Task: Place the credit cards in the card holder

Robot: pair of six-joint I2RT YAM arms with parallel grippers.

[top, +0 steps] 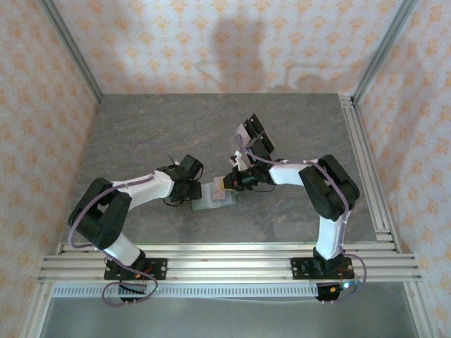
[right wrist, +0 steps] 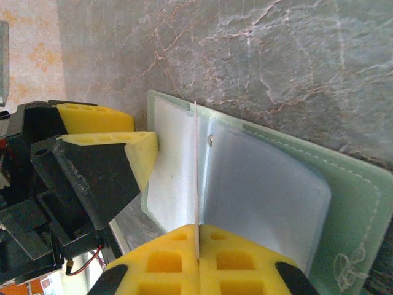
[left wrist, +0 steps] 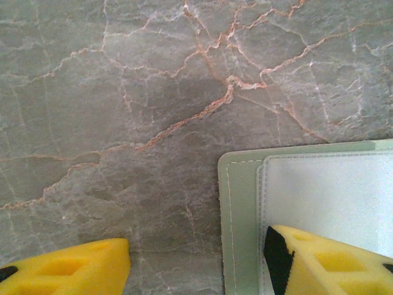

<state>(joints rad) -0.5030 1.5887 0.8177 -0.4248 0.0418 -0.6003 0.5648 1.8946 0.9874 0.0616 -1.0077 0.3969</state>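
The pale green card holder (top: 211, 202) lies open on the table between the two grippers. My right gripper (right wrist: 198, 236) is shut on a thin pinkish credit card (right wrist: 196, 166), seen edge-on, standing upright over the holder's clear pockets (right wrist: 270, 190). From above, that card (top: 220, 189) shows just over the holder at the right gripper (top: 231, 184). My left gripper (left wrist: 196, 270) is open; its right finger (left wrist: 319, 261) lies on the holder's inner pocket (left wrist: 331, 190), its left finger (left wrist: 73, 267) over bare table. Black credit cards (top: 257, 136) lie behind the right arm.
The left gripper's yellow fingers (right wrist: 142, 153) sit close to the held card at the holder's left edge. The marble-patterned table (top: 141, 134) stretches free to the back and left. Aluminium rails (top: 366, 169) run along the right and near edges.
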